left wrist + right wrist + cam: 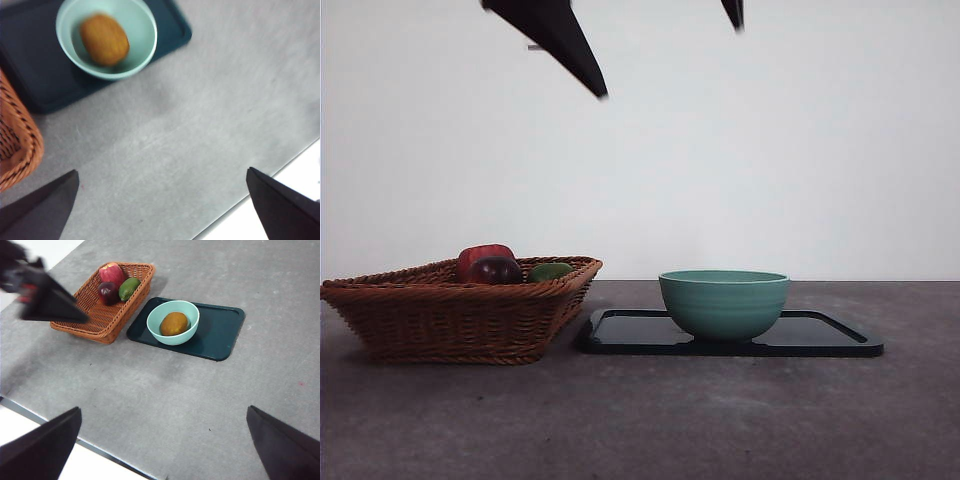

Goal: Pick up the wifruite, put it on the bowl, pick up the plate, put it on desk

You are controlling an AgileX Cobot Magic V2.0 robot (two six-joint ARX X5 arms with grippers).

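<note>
Wifruite [173, 323] sits in bowl [172, 322] on dark tray [220, 335]; both pincers released overhead; lifting the tray could tip the bowl.

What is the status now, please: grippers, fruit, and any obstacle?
Left gripper and right gripper both open, empty, high above desk. Wifruite lies in bowl, bowl on dark tray. Nothing blocking the tray.

Bowl: the teal bowl [724, 303] stands on a dark tray [820, 335], near its middle.
Basket: a wicker basket [450, 318] sits left of the tray on the tabletop [720, 420], holding red [480, 257], dark purple [497, 270] and green fruit [551, 271].
Claws: two black tips hang at the top edge.
</note>
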